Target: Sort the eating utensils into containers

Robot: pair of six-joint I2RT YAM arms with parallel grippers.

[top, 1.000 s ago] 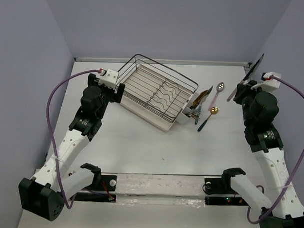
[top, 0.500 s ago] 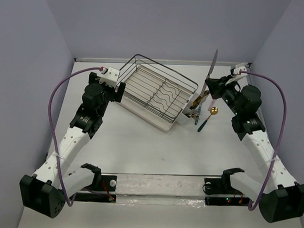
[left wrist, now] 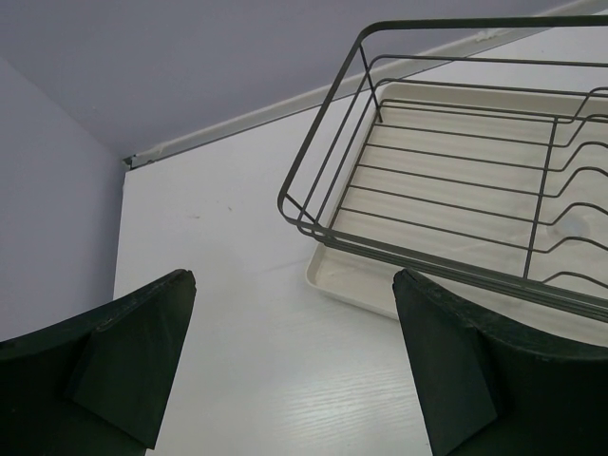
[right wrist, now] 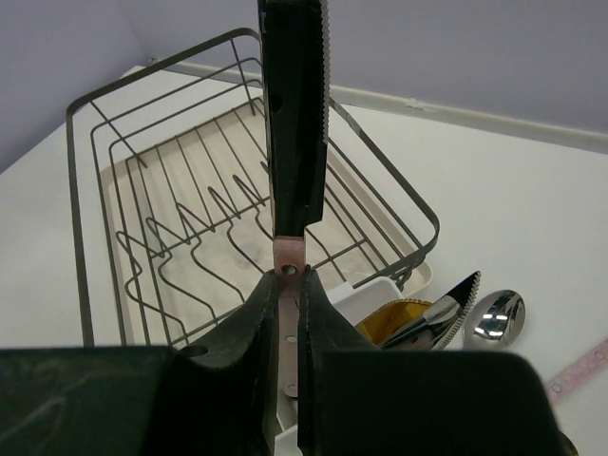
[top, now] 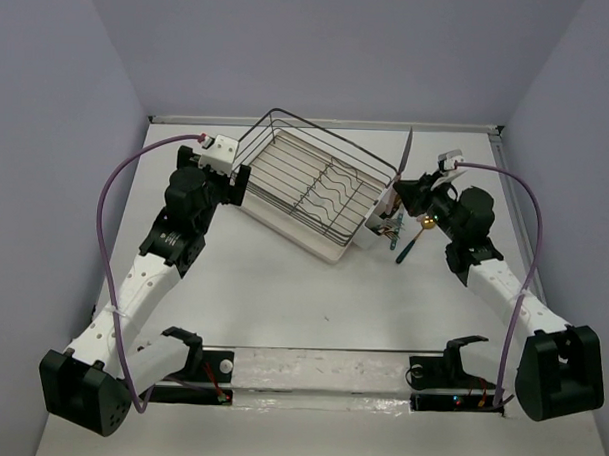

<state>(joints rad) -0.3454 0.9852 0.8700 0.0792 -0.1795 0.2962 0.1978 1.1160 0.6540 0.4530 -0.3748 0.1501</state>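
High rear view facing down; 2 close wrist views, all sharing rack (top: 306,183)

Bright, even light, soft faint shadows; a spoon (right wrist: 497,313) glints; focus sharp.

A robotics lab's test cell rather than a home kitchen: two robot arms (top: 148,268) stood bolted to a rail (top: 320,371) at the near edge of a white tabletop (top: 282,287), trailing purple cables (top: 100,216) and boxed in by plain lavender walls (top: 321,48). A wire dish rack (top: 316,183), a caddy and some cutlery (right wrist: 497,315) were the only kitchen things.
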